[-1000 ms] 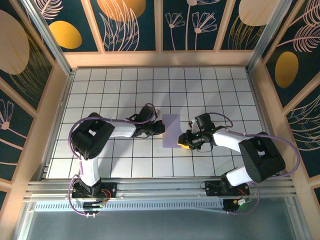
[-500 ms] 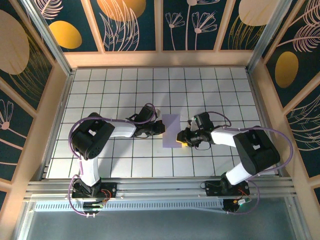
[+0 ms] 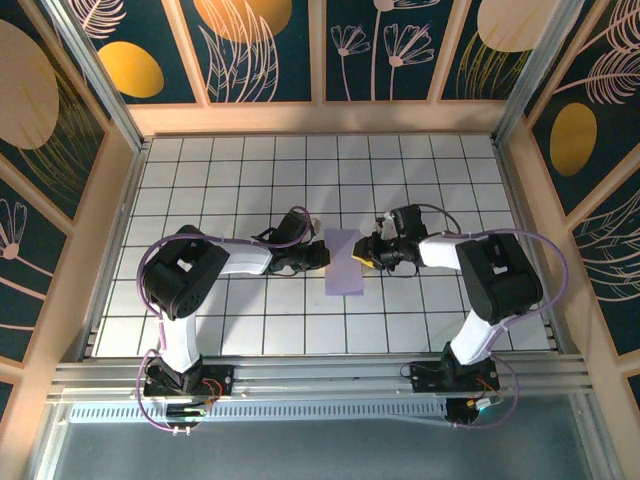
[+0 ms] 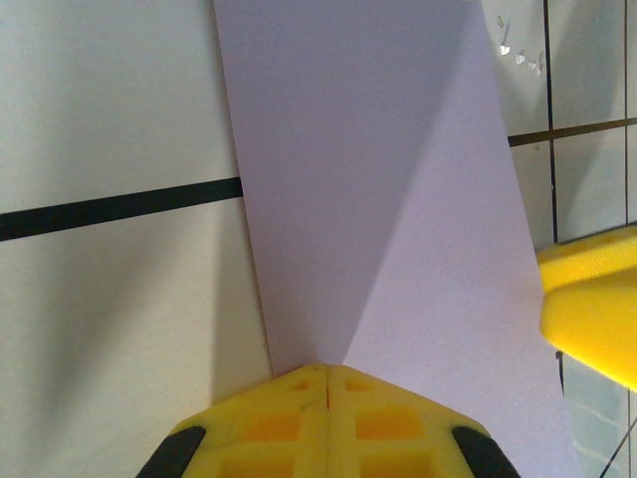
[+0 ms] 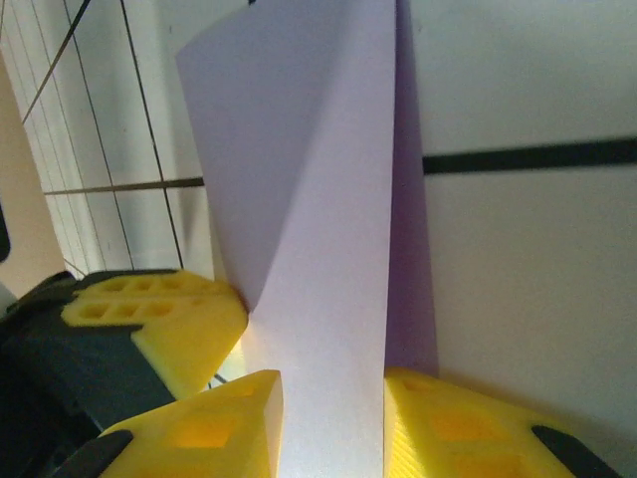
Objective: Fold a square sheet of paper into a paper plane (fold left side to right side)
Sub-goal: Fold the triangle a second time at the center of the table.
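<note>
The square sheet of paper (image 3: 343,272) lies on the white tiles as a narrow lavender strip, folded over lengthwise. My left gripper (image 3: 324,257) is shut, its joined yellow tips (image 4: 328,370) resting on the paper (image 4: 378,179) at its left edge. My right gripper (image 3: 360,254) meets the strip's right edge from the other side. In the right wrist view its fingers stand apart (image 5: 333,418), with a raised band of paper (image 5: 318,199) running between them. The left gripper's yellow finger (image 5: 164,319) shows just beyond the band.
White tiles with dark grid lines (image 3: 250,180) surround the paper. Wooden frame walls (image 3: 118,190) close in the table at the left, right and back. A metal rail (image 3: 320,375) carries both arm bases at the near edge.
My right gripper has slid along the paper's right edge, from its near end toward the far part. The left gripper has stayed put on the left edge.
</note>
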Controlling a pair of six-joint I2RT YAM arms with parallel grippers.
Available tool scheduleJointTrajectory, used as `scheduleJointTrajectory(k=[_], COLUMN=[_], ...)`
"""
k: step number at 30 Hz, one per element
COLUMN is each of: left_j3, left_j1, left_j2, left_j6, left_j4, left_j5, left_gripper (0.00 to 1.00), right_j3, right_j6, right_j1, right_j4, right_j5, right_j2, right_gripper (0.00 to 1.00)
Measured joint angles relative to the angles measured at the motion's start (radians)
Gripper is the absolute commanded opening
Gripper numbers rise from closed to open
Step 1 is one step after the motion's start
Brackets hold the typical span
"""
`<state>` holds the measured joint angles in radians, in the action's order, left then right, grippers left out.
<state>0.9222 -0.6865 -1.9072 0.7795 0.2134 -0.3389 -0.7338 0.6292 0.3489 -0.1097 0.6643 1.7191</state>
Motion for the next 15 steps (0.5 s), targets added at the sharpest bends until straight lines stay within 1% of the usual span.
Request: scheduleJointTrajectory(k=[2,4,7,10,12,15], left_j3=[0.0,0.0,0.0,-0.004,-0.015,-0.036], left_j1=[0.0,0.0,-0.001,-0.003,-0.007,-0.013], left_j2=[0.001,0.001,0.005,0.017,0.046,0.113], left_j6=[0.0,0.0,0.0,-0.006,-0.018,-0.037], left_j4=[0.0,0.0,0.0,-0.007,-0.022,-0.048], left_j5=[0.0,0.0,0.002,0.013,0.034,0.066], left_gripper=[0.0,0.04,0.09,0.19,0.26,0.33], right_j3=[-0.013,-0.019,-0.019,-0.019,-0.019,-0.019], right_j6=[-0.009,-0.021,-0.031,-0.035,-0.033,-0.03], right_j1=[-0.003,-0.007,-0.01,-0.01,-0.011,-0.013], right_j4=[0.0,0.0,0.001,0.005,0.007,0.009], right_j5=[0.002,0.01,0.015,0.019,0.022,0.027], right_j2=[0.022,0.039,0.043,0.043,0.043,0.043], right_gripper=[0.27,0.23,0.12,0.01,0.0,0.0])
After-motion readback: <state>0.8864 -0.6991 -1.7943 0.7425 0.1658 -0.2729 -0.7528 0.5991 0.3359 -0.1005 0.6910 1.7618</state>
